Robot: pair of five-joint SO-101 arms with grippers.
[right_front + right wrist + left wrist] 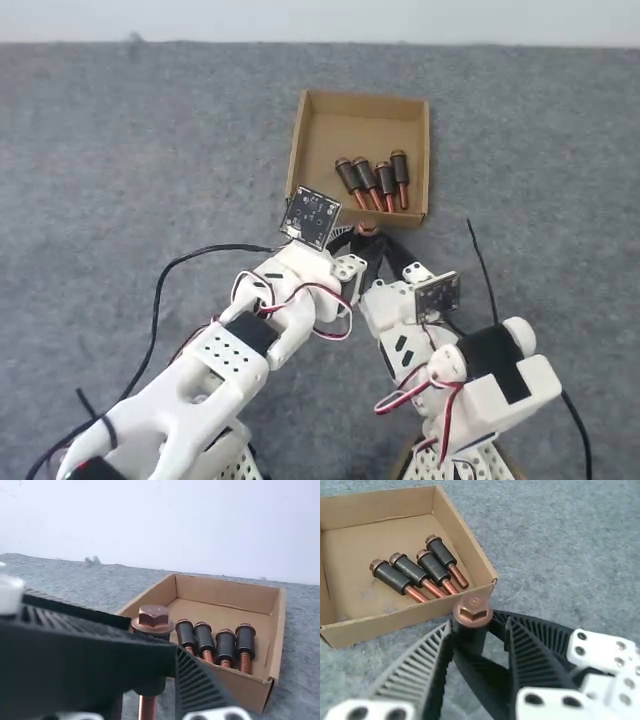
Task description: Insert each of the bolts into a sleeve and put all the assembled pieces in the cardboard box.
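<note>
A copper-headed bolt (366, 229) stands upright in a black sleeve (470, 636) just in front of the cardboard box (300, 140). My left gripper (472, 642) is open around this piece, its ribbed black fingers (427, 662) on either side of the sleeve. My right gripper (152, 680) is shut on the same piece from the other side; the bolt head (153, 617) sticks up above it and the bare shank (147, 705) shows below. Several assembled pieces (375, 182) lie side by side in the box (395, 617).
Grey carpet covers the table around the box. Both arms crowd together at the near side of the box, with cables (160, 300) trailing toward the front. A pale wall (160, 520) rises behind the box (240, 685).
</note>
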